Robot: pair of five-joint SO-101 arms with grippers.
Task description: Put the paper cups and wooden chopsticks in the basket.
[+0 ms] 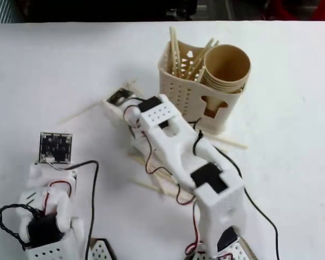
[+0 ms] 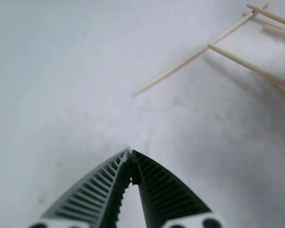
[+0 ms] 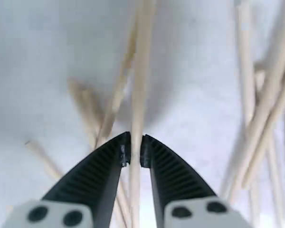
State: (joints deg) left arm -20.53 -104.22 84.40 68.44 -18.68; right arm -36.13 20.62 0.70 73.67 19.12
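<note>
We've got the right gripper (image 3: 133, 151) jaws pinched on one chopstick (image 3: 141, 71), its length running along the fingers; left gripper (image 2: 131, 154) jaws closed tip to tip

Overhead table (image 1: 43, 65) view, two close wrist views

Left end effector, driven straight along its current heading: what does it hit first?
Most likely bare table: the shut left end effector angles down at it. The near end of a loose chopstick lies just beyond, close to that line, so it could come next; depth is unclear.
</note>
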